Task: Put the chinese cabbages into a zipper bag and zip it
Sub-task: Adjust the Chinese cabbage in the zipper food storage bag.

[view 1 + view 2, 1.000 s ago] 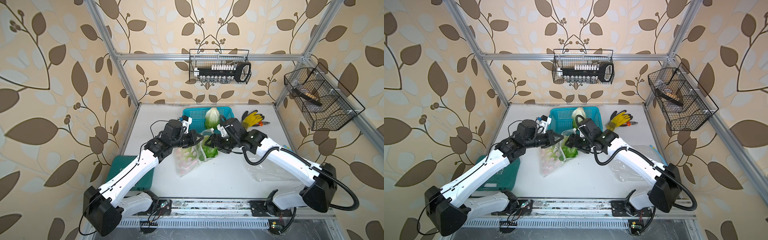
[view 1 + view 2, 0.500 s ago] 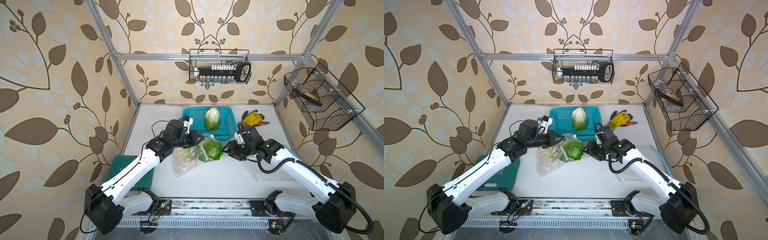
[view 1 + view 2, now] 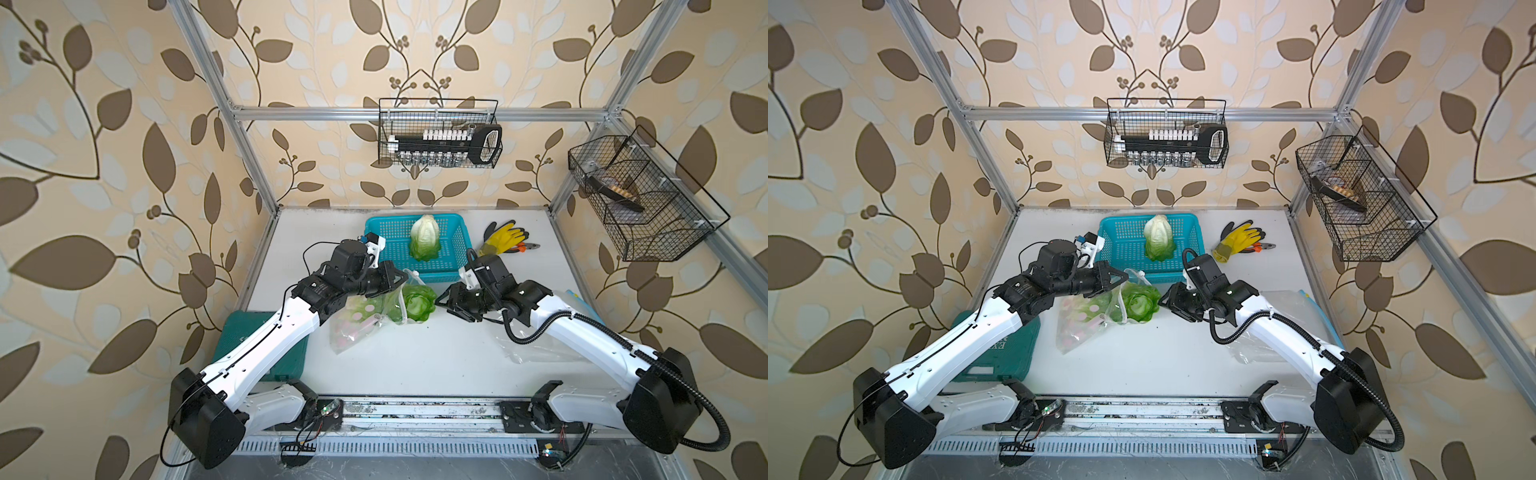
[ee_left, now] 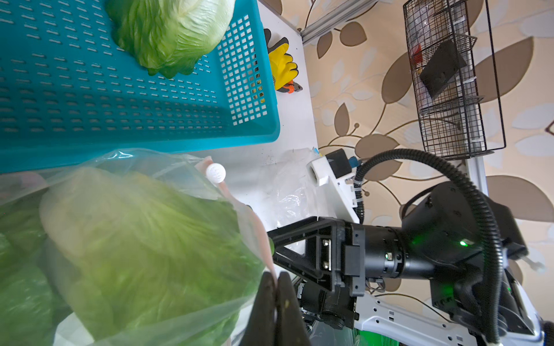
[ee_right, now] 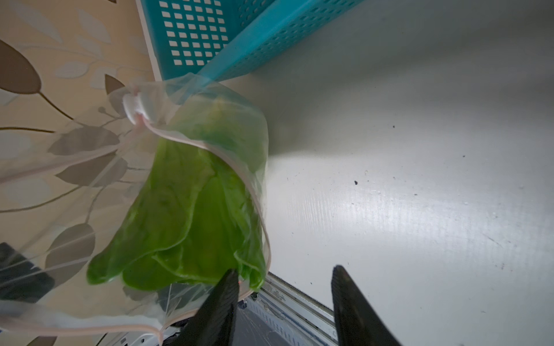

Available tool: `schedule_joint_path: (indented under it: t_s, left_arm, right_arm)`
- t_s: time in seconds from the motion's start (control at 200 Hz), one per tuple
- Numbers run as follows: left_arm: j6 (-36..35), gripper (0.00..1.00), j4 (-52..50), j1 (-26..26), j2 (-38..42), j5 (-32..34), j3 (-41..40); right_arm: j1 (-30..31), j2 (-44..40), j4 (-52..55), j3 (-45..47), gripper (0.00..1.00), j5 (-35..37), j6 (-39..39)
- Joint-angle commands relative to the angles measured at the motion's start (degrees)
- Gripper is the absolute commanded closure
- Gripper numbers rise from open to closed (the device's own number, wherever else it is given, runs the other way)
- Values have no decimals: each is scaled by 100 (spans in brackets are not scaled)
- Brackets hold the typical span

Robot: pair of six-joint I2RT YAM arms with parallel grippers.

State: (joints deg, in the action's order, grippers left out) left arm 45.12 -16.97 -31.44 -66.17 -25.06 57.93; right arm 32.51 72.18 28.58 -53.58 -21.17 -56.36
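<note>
At centre of the white bench (image 3: 415, 365): loading under way, one piece only half in.

From 9 o'clock the left tool (image 3: 397, 277) is clenched on the pink zip rim of the clear, pink-dotted plastic zipper bag (image 3: 353, 328), holding its mouth open. One pale green chinese cabbage (image 3: 361, 305) lies deep inside. A second, leafy green cabbage head (image 3: 415, 305) sits in the mouth, leaves poking out toward 3 o'clock, where the right tool (image 3: 446, 300) stands released, jaws apart and empty, just beside it. The third, whitish-green cabbage (image 3: 424, 237) lies in the teal perforated plastic basket (image 3: 390, 253) at 12 o'clock. Done well, I judge, the right tool nudges those leaves fully past the zip strip toward 9 o'clock, with the rim held taut, so nothing fouls the white slider (image 4: 215, 173) later.
</note>
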Motion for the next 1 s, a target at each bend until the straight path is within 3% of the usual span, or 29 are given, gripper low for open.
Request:
schedule_joint_path:
  t_s: [0.0,0.125,0.255,0.42,0.49,0.71,0.855,0.995]
  left_arm:
    - [-60,100,245,20,115,-96,-35]
    - [-52,100,262,19,122,-104,-49]
    - [-38,100,272,-8,66,-158,-36]
    - [-39,100,302,-90,-35,-157,8]
    - [-2,100,378,-158,-100,-158,-15]
    - [130,100,602,-314,-345,-243,-24]
    - [-109,100,183,-266,-170,-44,160]
    - [30,100,172,-107,6,-70,118]
  right_arm:
    - [30,-217,207,-257,46,-44,263]
    - [-15,-65,98,-437,43,-32,401]
    - [101,588,-377,-743,43,-526,418]
    - [772,1052,-746,-833,67,-592,187]
    - [1034,1152,-1205,-666,73,-563,-134]
    - [1179,1914,-1666,-762,92,-250,-374]
    - [1269,1809,-1363,-1036,92,-344,-83]
    - [1268,1612,-577,-1513,72,-576,379]
